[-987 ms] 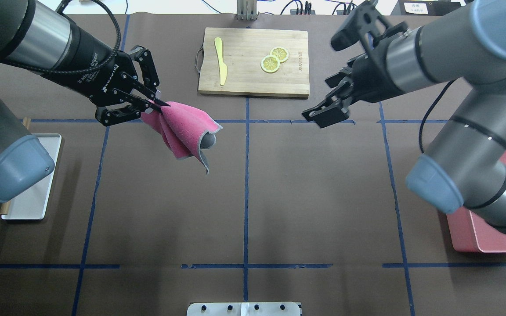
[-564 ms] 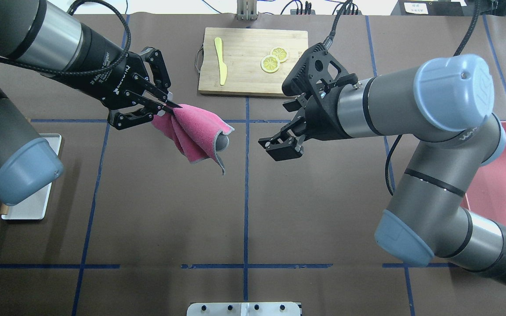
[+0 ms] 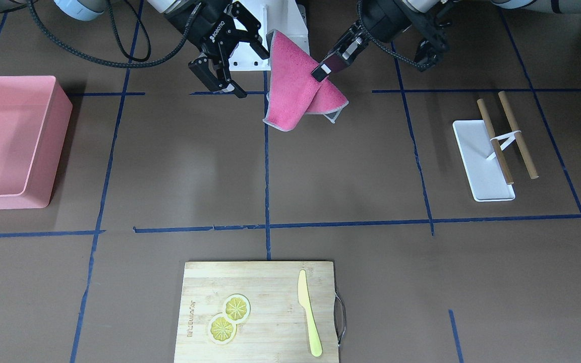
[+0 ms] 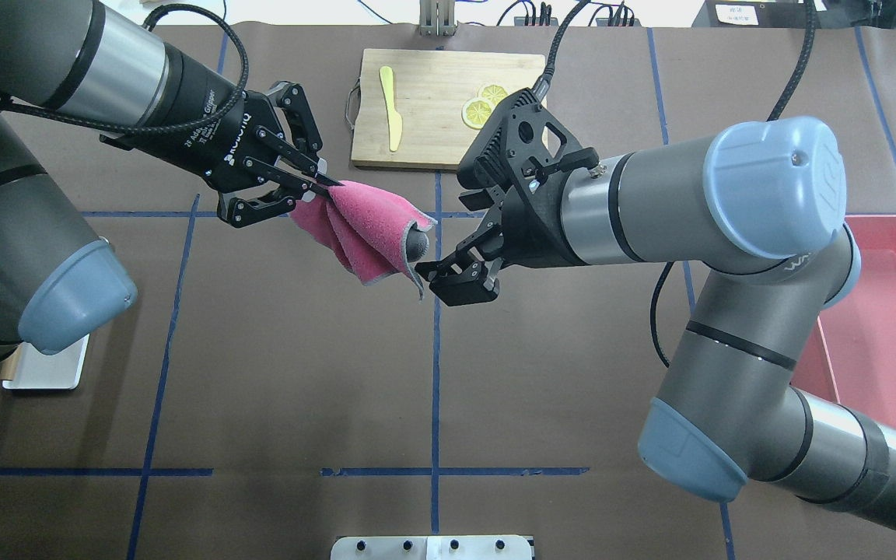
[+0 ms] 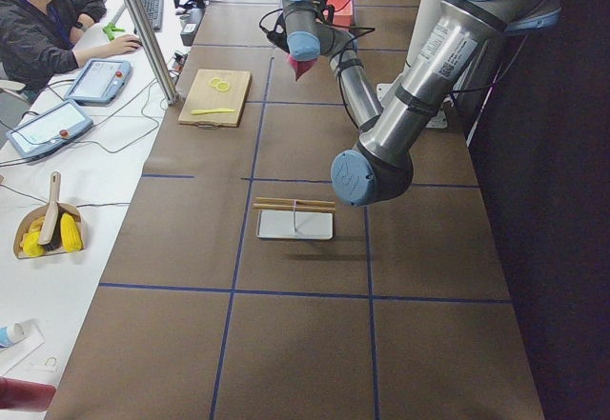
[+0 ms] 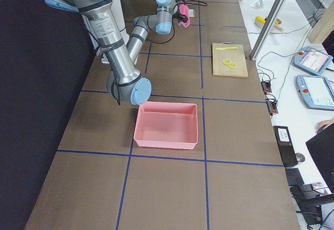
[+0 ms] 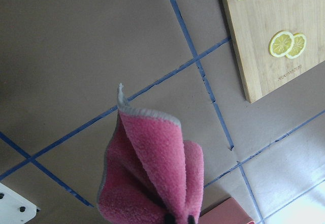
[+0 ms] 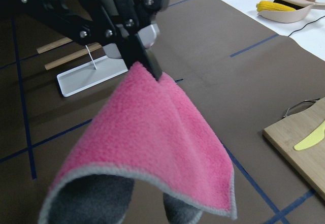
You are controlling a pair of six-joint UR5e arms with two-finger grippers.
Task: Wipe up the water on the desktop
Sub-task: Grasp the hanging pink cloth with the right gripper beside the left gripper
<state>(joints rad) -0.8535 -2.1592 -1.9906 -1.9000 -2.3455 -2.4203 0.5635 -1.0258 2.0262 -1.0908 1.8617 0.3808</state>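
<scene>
1. The left tool (image 4: 322, 186), in the upper left of the overhead view, is pinched tight on one corner of the pink cloth (image 4: 366, 233). Its tips meet on the fabric with no gap showing.
2. The pink cloth hangs from that pinch in loose folds, with a grey edge and a grey underside. It sits just left of centre in the upper half of the overhead view. In the right wrist view it hangs free, with the desk (image 4: 285, 365) behind it.
3. The right tool (image 4: 454, 281), near the centre of the overhead view, is spread wide and has hold of nothing. It points at the cloth from the right, and its lower finger is just beside the cloth's lower right fold. Whether they touch cannot be told.
4. The desk is flat brown and fills every view, crossed by blue tape lines (image 4: 435, 373) that form a grid.
5. A cutting board (image 4: 425, 136) lies at the top centre of the overhead view. It carries a yellow knife (image 4: 391, 109) and two lemon slices (image 4: 479, 113), and the right wrist overlaps its lower right corner.
6. A pink bin (image 4: 883, 327) shows at the right edge of the overhead view, partly behind the right arm.
7. A white tray (image 3: 479, 161) lies right of centre in the front-facing view. Two wooden sticks (image 3: 517, 133) rest at its right side, one of them across the tray.
</scene>
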